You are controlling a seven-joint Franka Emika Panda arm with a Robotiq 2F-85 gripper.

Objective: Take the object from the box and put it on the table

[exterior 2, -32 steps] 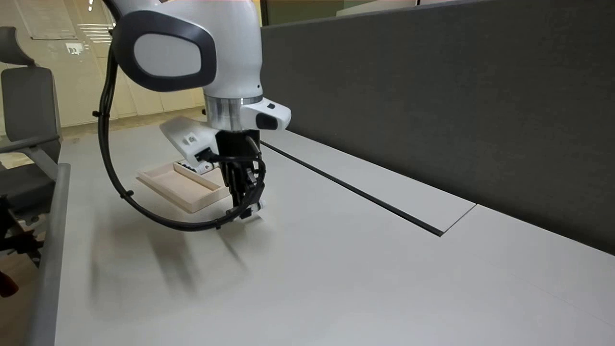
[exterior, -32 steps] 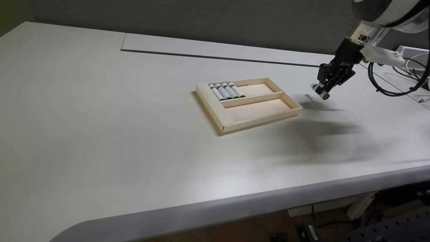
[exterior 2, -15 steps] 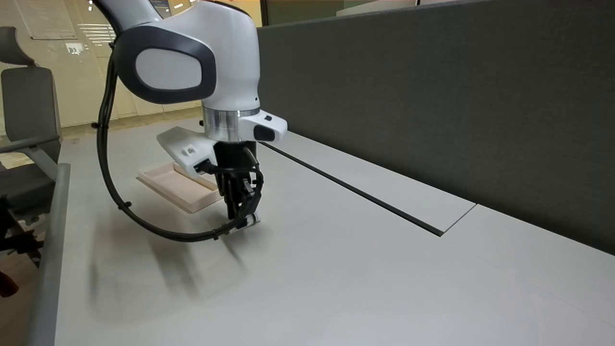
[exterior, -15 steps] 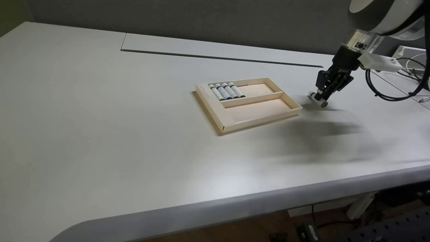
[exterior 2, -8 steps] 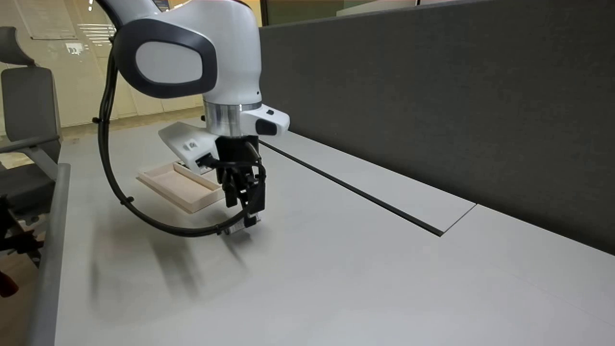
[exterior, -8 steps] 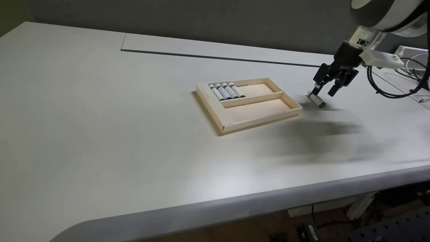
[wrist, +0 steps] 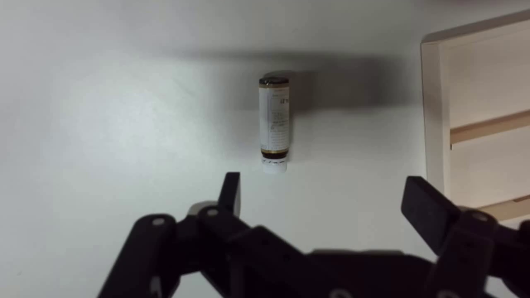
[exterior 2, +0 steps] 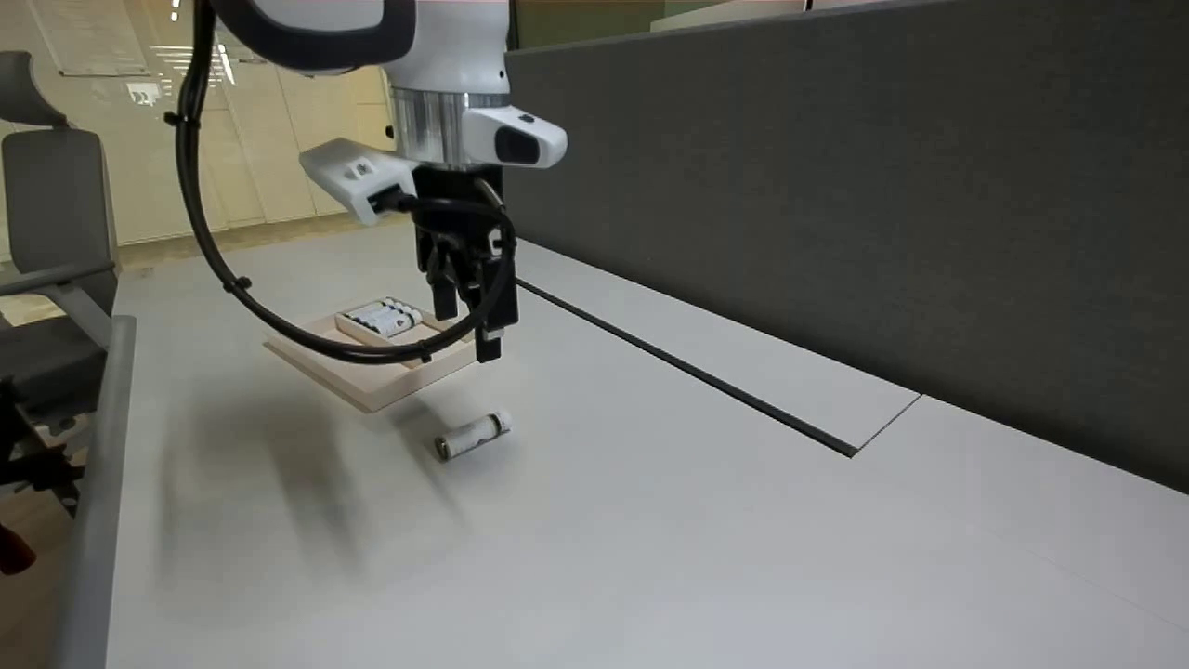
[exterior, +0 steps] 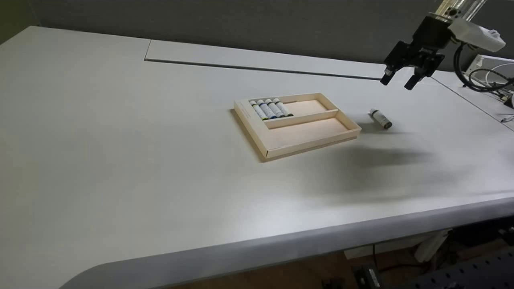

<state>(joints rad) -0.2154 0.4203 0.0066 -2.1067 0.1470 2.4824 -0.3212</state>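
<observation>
The object, a small white-labelled vial with a white cap [exterior: 380,119], lies on its side on the white-grey table [exterior: 160,168]. It rests a short way from the end of the box [exterior: 313,144], a shallow light-wood tray with a divider. In an exterior view the same vial [exterior 2: 474,435] lies below the gripper [exterior 2: 467,332]. The gripper [wrist: 323,182] is raised above the table with its jaws wide apart and nothing between them. In the wrist view the vial [wrist: 274,120] shows ahead of the fingertips, not touched by them.
Several similar vials [exterior: 273,109] lie side by side in one compartment of the box. A long dark slot [exterior: 257,69] runs along the table's back, before a dark grey partition [exterior 2: 836,186]. A black cable loop [exterior 2: 307,339] hangs from the arm.
The gripper has come down with the vial, opened and let it go onto the table, then risen well above it. The vial stays where it was released; the box has not moved.
</observation>
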